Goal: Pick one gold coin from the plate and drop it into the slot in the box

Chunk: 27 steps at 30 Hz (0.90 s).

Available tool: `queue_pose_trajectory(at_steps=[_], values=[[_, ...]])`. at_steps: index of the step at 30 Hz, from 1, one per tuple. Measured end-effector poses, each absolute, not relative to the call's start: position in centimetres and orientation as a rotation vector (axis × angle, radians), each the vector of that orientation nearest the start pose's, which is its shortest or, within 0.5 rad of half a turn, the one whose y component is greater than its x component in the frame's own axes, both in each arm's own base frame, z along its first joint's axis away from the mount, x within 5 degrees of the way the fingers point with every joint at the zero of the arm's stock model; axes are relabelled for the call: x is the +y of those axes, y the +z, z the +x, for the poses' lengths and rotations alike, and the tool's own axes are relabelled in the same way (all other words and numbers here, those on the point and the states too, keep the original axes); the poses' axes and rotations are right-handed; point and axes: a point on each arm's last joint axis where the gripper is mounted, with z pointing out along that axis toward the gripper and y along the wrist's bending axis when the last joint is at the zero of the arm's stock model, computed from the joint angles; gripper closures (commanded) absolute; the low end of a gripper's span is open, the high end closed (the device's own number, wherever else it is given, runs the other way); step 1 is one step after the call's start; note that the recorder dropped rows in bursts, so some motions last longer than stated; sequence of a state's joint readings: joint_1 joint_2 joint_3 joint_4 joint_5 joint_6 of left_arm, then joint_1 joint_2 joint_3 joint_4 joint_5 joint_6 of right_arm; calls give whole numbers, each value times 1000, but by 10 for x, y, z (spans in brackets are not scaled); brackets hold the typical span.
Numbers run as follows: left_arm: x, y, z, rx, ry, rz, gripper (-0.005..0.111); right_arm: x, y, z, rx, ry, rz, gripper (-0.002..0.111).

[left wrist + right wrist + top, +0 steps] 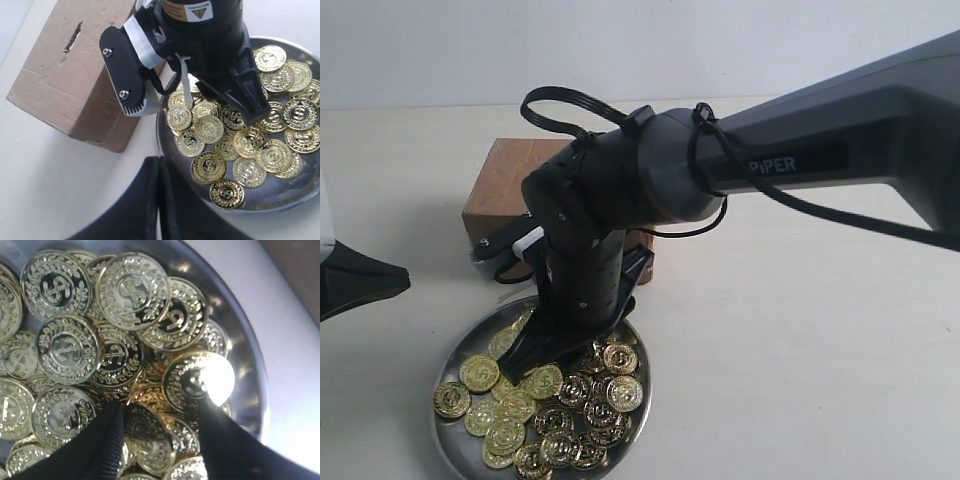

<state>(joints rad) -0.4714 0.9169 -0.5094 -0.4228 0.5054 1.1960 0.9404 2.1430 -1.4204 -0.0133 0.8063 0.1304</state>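
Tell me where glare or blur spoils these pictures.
Right wrist view: white glare burns out part of one gold coin, and the right gripper is dark and soft; left wrist view: the coins and the slot are sharp, no strong glare; exterior view: even light, everything slightly soft.

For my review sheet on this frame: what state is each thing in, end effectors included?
Box: closed.
Slot: unblocked, nothing in it.
Plate: level, well filled.
Coins: piled and overlapping in the plate.
Right end effector: open, down in the pile, straddling one coin.
Left end effector: shut, empty, off to the side of the plate.
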Motion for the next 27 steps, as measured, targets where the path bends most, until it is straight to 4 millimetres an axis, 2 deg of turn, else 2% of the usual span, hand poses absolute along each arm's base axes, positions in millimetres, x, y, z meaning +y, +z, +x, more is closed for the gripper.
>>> queue_pose_trajectory(at_steps=[17, 24, 27], values=[[-92, 250, 141, 1806, -61, 1481, 107, 332, 118, 244, 2775, 80, -1205, 63], [-92, 250, 141, 1806, -61, 1481, 107, 332, 118, 245, 2768, 68, -1203, 78], [-92, 250, 141, 1806, -61, 1481, 107, 332, 118, 245, 2762, 60, -1208, 79]])
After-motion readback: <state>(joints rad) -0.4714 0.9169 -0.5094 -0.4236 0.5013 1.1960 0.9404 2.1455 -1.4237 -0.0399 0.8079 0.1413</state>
